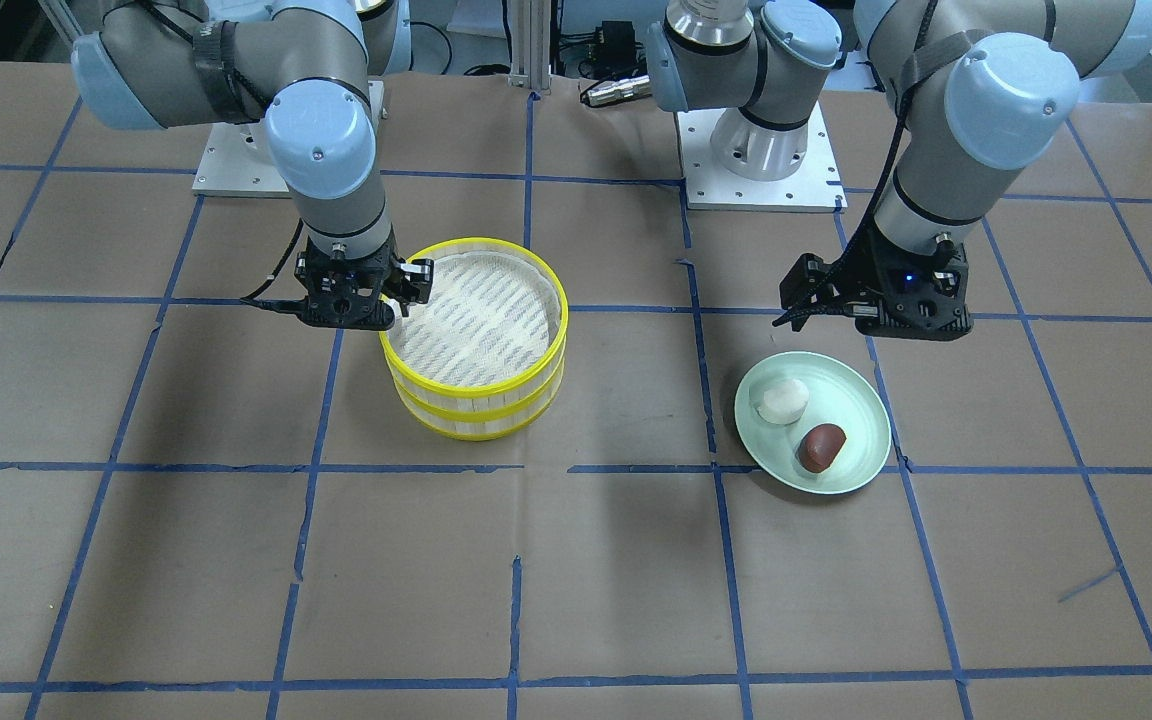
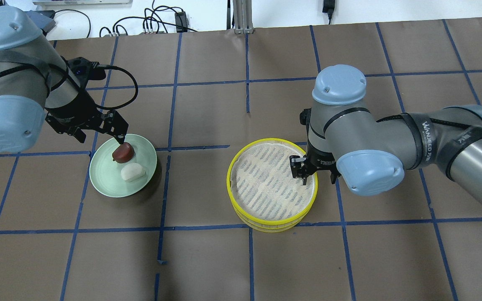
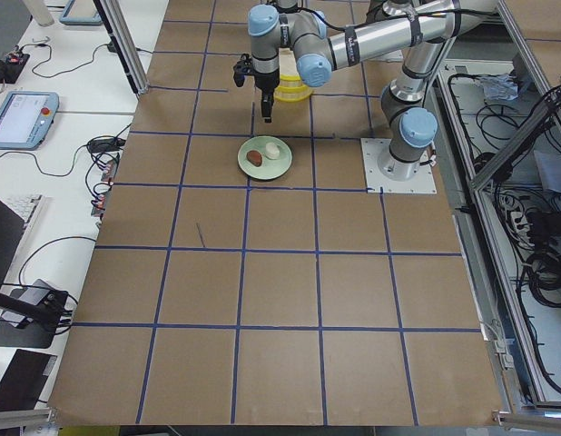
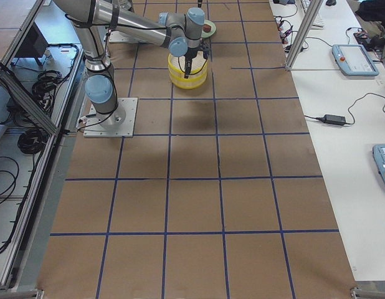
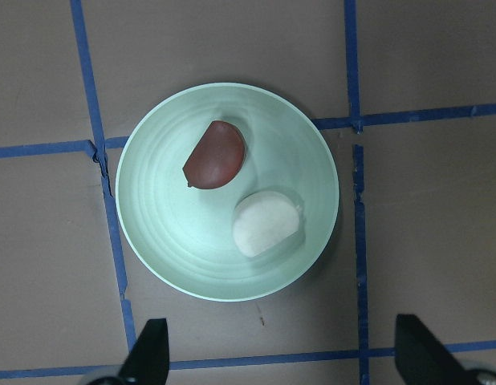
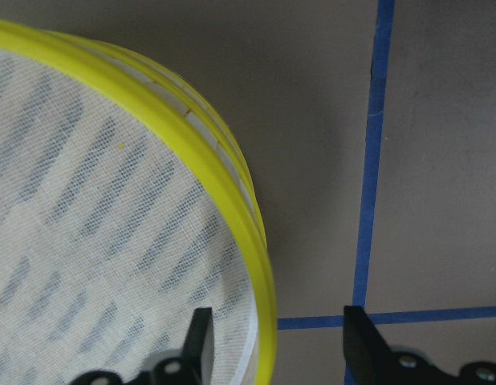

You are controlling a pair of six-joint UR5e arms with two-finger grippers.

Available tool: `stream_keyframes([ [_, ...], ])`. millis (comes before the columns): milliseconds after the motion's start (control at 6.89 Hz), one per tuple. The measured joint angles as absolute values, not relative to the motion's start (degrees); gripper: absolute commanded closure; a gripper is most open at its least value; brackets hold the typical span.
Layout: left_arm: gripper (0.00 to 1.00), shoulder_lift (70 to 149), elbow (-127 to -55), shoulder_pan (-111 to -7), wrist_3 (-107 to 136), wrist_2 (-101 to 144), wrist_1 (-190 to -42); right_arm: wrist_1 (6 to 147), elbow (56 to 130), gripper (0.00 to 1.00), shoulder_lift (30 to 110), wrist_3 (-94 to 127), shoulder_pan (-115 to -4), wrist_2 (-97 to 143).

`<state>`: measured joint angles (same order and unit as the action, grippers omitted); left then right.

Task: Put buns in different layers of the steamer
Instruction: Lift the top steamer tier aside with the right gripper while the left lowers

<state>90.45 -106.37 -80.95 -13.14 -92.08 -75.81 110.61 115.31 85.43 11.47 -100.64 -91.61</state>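
The right tool (image 6: 276, 346) stands open and empty, its jaws astride the yellow rim of the steamer (image 2: 266, 192) at its 3 o'clock side in the overhead view. One finger sits inside the top layer (image 6: 95, 241) and one outside, probably ready to pinch the wall and lift that layer off. The left tool (image 5: 284, 353), wide open and empty, hovers over the pale green plate (image 2: 107, 179) at the steamer's 9 o'clock on the worktop (image 2: 207, 259). On the plate, the reddish-brown bun (image 2: 123, 153) lies at 12 o'clock of the white bun (image 2: 133, 172). The top layer's floor is bare; the lower layer's inside is hidden.
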Motion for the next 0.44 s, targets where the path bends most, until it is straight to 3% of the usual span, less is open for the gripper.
stream_keyframes([
  [290, 0.0, 90.4, -106.4, -80.9, -13.1, -92.1, -75.8, 110.9, 115.3, 0.91, 84.4, 11.4, -100.6, -91.6],
  [435, 0.0, 90.4, -106.3, -80.9, -13.1, -92.1, -75.8, 110.7, 115.3, 0.93, 84.3, 11.4, -100.5, -92.0],
])
